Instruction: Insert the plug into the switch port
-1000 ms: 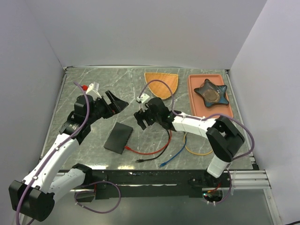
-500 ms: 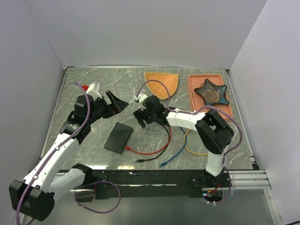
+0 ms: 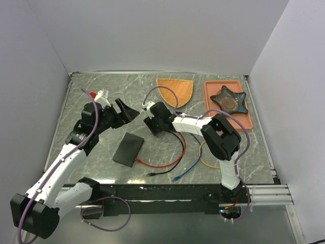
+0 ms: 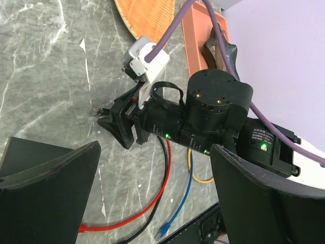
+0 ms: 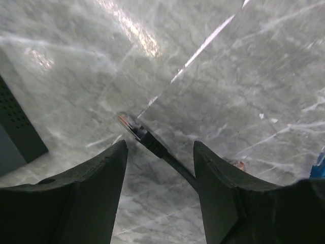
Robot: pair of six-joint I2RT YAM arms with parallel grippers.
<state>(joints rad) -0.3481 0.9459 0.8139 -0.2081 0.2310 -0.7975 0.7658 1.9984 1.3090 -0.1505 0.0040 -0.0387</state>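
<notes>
My right tool (image 3: pixel 151 127) sits low over the counter (image 3: pixel 127 86), just past the far right corner of the black box (image 3: pixel 129 148). Its fingers stand apart on either side of the black plug (image 5: pixel 135 130), which lies flat on the counter, clear of the box and not pinched. My left tool (image 3: pixel 127 110) hangs above the box's far side with its fingers spread wide and nothing between them, and I cannot make out the switch port on the box's edge.

Tabletop (image 3: pixel 101 86) is grey marble with white veins, box (image 3: pixel 129 149) is matte black. Red cable (image 3: pixel 167 164), blue cable (image 3: pixel 189 169) and yellow cable (image 3: pixel 213 166) near the front, orange tray (image 3: pixel 207 101) far right.
</notes>
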